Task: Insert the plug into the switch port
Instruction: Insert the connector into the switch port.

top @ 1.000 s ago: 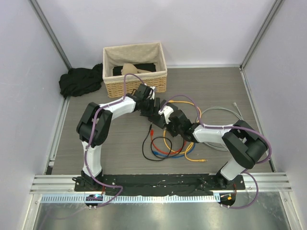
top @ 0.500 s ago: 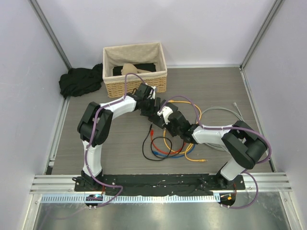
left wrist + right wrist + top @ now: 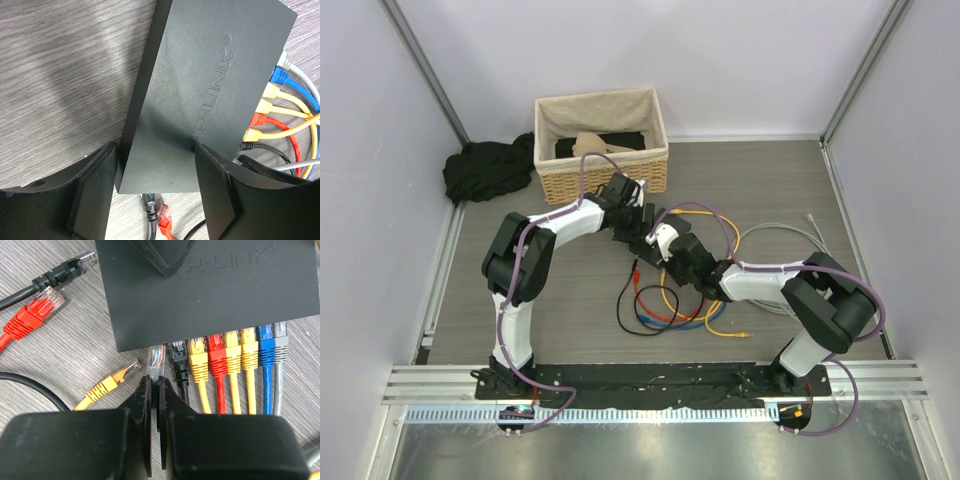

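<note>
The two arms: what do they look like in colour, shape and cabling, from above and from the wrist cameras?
The left arm and the right arm both have white links between bulky black joints, and a mauve cable runs along each. The left end effector and the right end effector have matte black, wedge-shaped fingers.

White-black arms (image 3: 560,222), lilac cables (image 3: 502,325), black left hand (image 3: 156,150), right hand (image 3: 154,385)

In the right wrist view, the plug (image 3: 156,359) lies at the switch (image 3: 210,295) edge, left of the inserted cables (image 3: 232,357).
</note>
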Robot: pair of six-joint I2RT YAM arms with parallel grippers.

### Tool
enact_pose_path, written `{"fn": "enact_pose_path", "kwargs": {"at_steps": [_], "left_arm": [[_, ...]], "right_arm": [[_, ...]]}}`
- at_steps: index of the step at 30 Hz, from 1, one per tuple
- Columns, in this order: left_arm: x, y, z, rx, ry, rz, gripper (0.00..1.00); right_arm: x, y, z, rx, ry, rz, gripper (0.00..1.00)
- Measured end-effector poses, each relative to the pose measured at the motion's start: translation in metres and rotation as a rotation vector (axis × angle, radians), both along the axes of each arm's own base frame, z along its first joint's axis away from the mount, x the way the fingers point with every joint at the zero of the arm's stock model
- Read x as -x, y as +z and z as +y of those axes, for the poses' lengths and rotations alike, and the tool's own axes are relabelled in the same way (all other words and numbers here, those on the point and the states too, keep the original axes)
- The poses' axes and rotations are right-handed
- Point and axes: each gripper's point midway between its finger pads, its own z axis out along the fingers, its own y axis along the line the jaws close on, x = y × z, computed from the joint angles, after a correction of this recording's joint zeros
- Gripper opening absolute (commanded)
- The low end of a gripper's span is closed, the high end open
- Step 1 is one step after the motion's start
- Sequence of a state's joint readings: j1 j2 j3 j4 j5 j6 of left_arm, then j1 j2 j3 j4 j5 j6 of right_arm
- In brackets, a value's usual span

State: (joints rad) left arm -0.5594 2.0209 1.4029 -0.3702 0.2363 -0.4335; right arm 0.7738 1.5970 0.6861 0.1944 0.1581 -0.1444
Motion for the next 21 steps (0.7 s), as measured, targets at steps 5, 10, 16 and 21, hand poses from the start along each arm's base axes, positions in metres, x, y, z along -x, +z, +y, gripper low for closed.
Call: {"fn": "enact_pose_path", "kwargs": {"at_steps": [5,10,16,21], "left_arm": [[-0.0004,-0.0001,-0.0005,0.006,0.000,0.007,0.65],[-0.0003,0.0000,-0.0009,0.015,-0.011,0.013,0.63],[0.0000,-0.0004,-0.0027,0.019,-0.067,0.001,0.62],[-0.0023,-0.0006,-0.0061,0.015,-0.136,-0.023,0.61]], "right_arm": [[0.0009,0.0004,0.0013,0.008,0.006,-0.008,0.01],[-0.0001,0.0013,0.0017,0.012,0.001,-0.023,0.01],[-0.0011,-0.0013,0.0010,0.026,0.010,-0.046,0.01],[-0.0026,-0.0008,0.0018,0.031,0.021,-0.059,0.01]]}}
